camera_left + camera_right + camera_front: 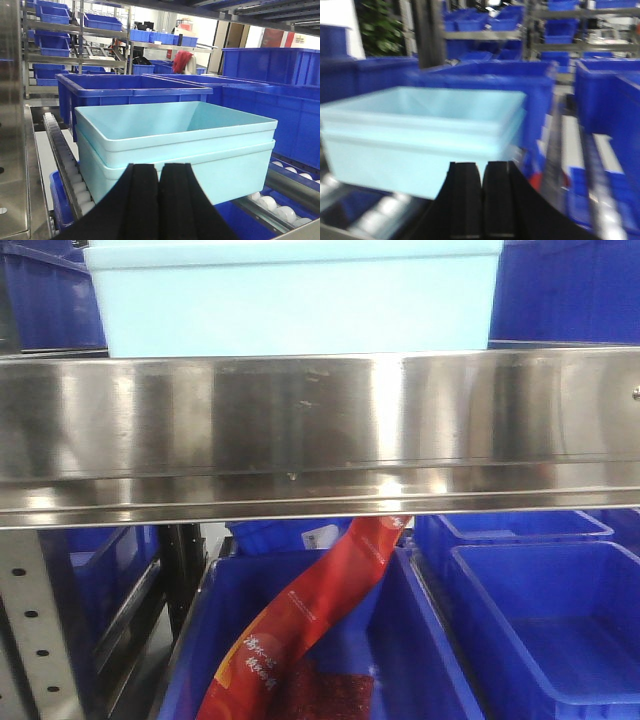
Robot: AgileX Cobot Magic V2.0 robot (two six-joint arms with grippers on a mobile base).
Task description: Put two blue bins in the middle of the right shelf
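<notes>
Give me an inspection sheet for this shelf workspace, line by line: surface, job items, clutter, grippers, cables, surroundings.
Surface: roller rack tier behind a stainless steel front rail.
Job's things: two pale blue bins, nested one inside the other, resting on the rollers.
Clutter: red printed bag standing in a dark blue bin on the tier below.
Grippers: left gripper fingers together, empty; right gripper the same.
Cables: nothing seen.
Surroundings: many dark blue bins on neighbouring racks; right wrist view blurred.
</notes>
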